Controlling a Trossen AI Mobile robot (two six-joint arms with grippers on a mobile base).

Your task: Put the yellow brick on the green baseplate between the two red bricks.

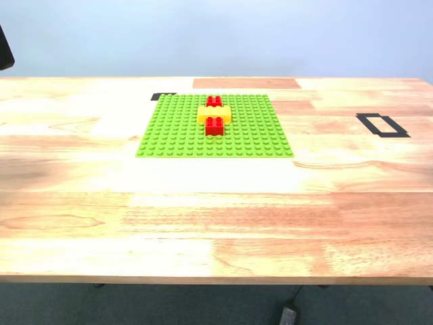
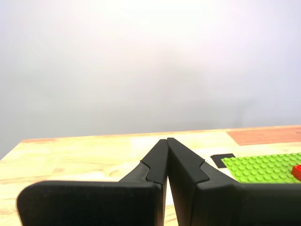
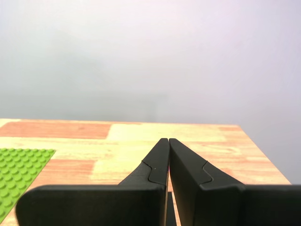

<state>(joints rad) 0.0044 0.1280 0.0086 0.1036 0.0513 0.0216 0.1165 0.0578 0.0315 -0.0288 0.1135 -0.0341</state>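
Note:
The green baseplate (image 1: pixel 215 126) lies flat on the wooden table toward its far side. On it the yellow brick (image 1: pixel 214 114) sits between the two red bricks, one behind it (image 1: pixel 214 101) and one in front (image 1: pixel 215 125). My first gripper (image 2: pixel 167 140) is shut with nothing in it, away from the bricks; a corner of the green baseplate (image 2: pixel 263 168) and a sliver of a red brick (image 2: pixel 297 172) show in its view. My second gripper (image 3: pixel 168 140) is shut and empty too, with an edge of the green baseplate (image 3: pixel 19 174) in its view.
A black tape rectangle (image 1: pixel 383 125) marks the table at the exterior view's right. A small black tape mark (image 1: pixel 163 97) sits by the baseplate's far corner. A dark object (image 1: pixel 5 51) shows at the exterior view's left edge. A cable plug (image 1: pixel 288 314) lies below the table's near edge.

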